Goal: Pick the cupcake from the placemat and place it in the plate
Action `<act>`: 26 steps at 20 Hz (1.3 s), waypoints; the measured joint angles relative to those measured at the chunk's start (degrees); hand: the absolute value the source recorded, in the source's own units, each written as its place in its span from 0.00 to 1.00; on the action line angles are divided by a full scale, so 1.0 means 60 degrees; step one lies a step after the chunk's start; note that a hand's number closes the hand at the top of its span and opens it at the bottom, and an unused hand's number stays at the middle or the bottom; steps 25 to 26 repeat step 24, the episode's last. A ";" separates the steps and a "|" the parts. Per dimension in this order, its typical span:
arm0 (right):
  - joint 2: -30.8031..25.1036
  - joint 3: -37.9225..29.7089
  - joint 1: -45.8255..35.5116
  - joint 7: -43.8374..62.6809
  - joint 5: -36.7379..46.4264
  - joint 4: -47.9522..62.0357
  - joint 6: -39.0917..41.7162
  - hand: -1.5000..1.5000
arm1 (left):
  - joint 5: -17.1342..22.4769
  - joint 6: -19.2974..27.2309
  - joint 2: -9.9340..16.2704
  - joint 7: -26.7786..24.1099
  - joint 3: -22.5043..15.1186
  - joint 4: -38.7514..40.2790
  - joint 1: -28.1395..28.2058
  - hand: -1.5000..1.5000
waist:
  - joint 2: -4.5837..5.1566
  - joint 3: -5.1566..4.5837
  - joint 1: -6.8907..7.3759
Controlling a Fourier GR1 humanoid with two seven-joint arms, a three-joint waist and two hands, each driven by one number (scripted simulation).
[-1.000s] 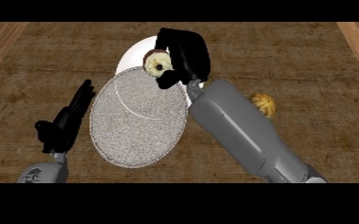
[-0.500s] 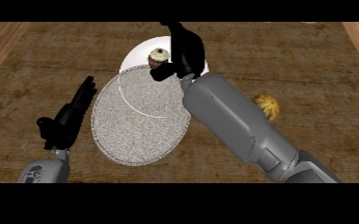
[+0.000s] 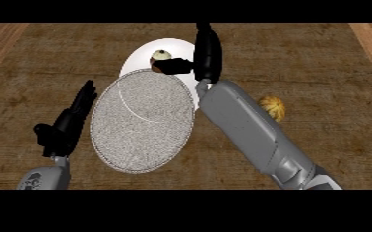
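Cupcake on white plate, right robot hand beside it with fingers straight, thumb near cupcake, left robot hand open beside grey placemat

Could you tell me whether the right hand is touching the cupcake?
Touching: in the head view, the right hand's thumb lies against the cupcake over the plate.

A small pale-topped cupcake sits on the white plate, beyond the grey placemat.
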 measured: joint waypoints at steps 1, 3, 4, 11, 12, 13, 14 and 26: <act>-0.0012 -0.0260 0.0285 -0.0408 -0.0308 -0.0200 0.0075 0.00 | 0.0064 -0.0068 0.0077 0.0025 0.0075 0.0003 -0.0003 0.50 | -0.0004 0.0002 -0.0053; -0.0138 -0.0778 0.0826 -0.1290 -0.0865 -0.0525 0.0380 0.00 | 0.0026 0.0035 0.0012 0.0060 0.0072 -0.0068 0.0077 0.50 | -0.0018 0.0005 -0.0134; -0.0304 -0.0966 0.1190 -0.1646 -0.1119 -0.0840 0.0633 0.00 | 0.0034 0.0063 0.0013 0.0100 0.0101 -0.0116 0.0130 0.50 | -0.0035 0.0005 -0.0197; -0.1298 -0.2077 0.2911 -0.3791 -0.2243 -0.1623 0.2726 0.00 | 0.0053 -0.0015 0.0113 -0.0009 0.0314 0.0066 0.0179 0.50 | -0.0075 -0.0003 -0.0354; -0.1493 -0.2140 0.3248 -0.4042 -0.2330 -0.1803 0.3036 0.00 | 0.0041 0.0004 0.0100 0.0026 0.0317 0.0079 0.0109 0.50 | -0.0081 -0.0004 -0.0378; -0.1699 -0.2250 0.3470 -0.4252 -0.2439 -0.1903 0.3384 0.00 | -0.0038 0.0059 0.0004 -0.0040 0.0242 0.0119 0.0149 0.50 | -0.0084 -0.0003 -0.0386; -0.1853 -0.2352 0.3708 -0.4476 -0.2524 -0.2016 0.3690 0.00 | -0.0079 0.0072 -0.0033 -0.0048 0.0200 0.0058 0.0230 0.50 | -0.0088 -0.0004 -0.0386; -0.2388 -0.3381 0.4164 -0.6357 -0.2373 -0.0671 0.5556 0.00 | -0.0099 -0.0107 -0.0033 0.0014 0.0336 -0.0181 0.0358 0.50 | -0.0088 -0.0006 -0.0333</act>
